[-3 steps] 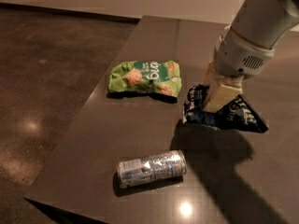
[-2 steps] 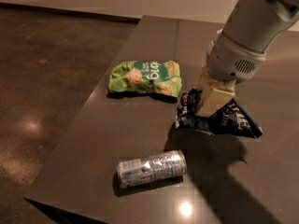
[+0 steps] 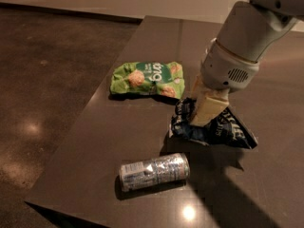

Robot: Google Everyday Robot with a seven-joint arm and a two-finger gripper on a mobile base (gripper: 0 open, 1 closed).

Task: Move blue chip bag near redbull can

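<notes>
The blue chip bag [image 3: 227,132] is dark navy with white lettering and hangs crumpled just above the dark table [image 3: 114,127], right of centre. My gripper [image 3: 202,117] comes down from the upper right, and its cream fingers [image 3: 208,106] are opening at the bag's left part, hiding its middle. The redbull can [image 3: 154,171] is a dented silver-and-blue can lying on its side near the table's front edge. It lies just below and left of the bag, with a small gap between them.
A bright green snack bag [image 3: 147,79] lies flat behind the can, just left of my gripper. The table's left edge [image 3: 80,122] and front corner [image 3: 33,201] drop to a brown floor [image 3: 38,80].
My gripper has moved left and toward the front with the blue chip bag in it. The bag now is closer to the can. The can and the green bag have not moved.
</notes>
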